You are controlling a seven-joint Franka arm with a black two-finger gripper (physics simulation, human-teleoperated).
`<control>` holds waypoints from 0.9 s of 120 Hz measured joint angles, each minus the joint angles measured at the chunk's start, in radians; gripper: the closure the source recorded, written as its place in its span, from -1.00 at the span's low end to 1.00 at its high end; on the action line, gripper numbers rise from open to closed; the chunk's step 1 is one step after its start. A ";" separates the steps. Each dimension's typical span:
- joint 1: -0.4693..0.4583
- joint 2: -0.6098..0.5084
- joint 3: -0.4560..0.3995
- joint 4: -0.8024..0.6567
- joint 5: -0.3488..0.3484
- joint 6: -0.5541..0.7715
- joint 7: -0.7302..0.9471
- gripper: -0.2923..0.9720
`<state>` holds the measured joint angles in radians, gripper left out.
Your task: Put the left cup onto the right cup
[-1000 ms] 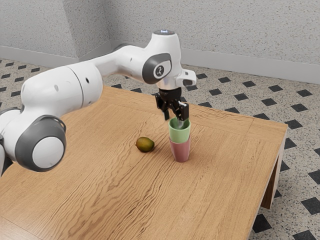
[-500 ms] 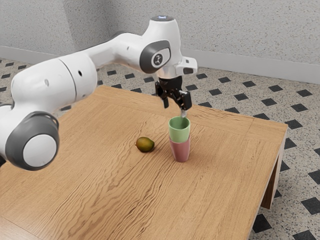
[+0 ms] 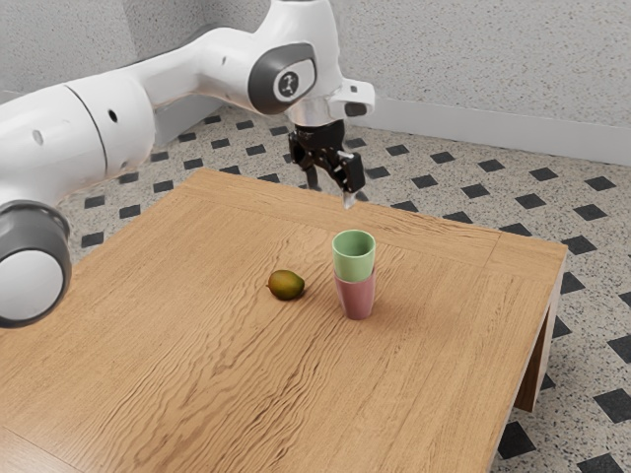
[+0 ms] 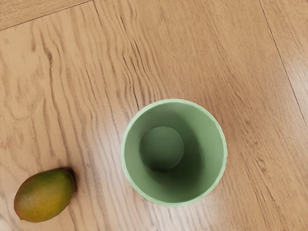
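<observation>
Green cup [image 3: 353,254] nested in pink cup [image 3: 355,297]; gripper [image 3: 333,191] above, spread apart, empty.

Green cup [image 3: 353,254] nested upright in pink cup [image 3: 356,298]; gripper [image 3: 332,189] above, clear, fingers apparently parted; mango [image 3: 286,285] nearby.

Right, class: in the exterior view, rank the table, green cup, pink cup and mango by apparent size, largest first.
1. Table.
2. Green cup and pink cup: stacked, about alike, so not ranked.
3. Mango, smallest.
</observation>
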<state>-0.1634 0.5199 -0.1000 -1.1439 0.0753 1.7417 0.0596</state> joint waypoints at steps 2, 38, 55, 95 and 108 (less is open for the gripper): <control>0.001 -0.011 0.000 -0.011 0.000 0.000 0.000 -0.50; 0.024 -0.178 0.033 -0.160 -0.023 -0.015 -0.001 -0.50; 0.040 -0.267 0.050 -0.239 -0.035 -0.030 -0.001 -0.51; 0.063 -0.408 0.096 -0.311 -0.060 -0.114 0.002 -0.50; 0.067 -0.445 0.112 -0.341 -0.061 -0.129 0.002 -0.51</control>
<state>-0.0969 0.0747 0.0117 -1.4850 0.0146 1.6125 0.0620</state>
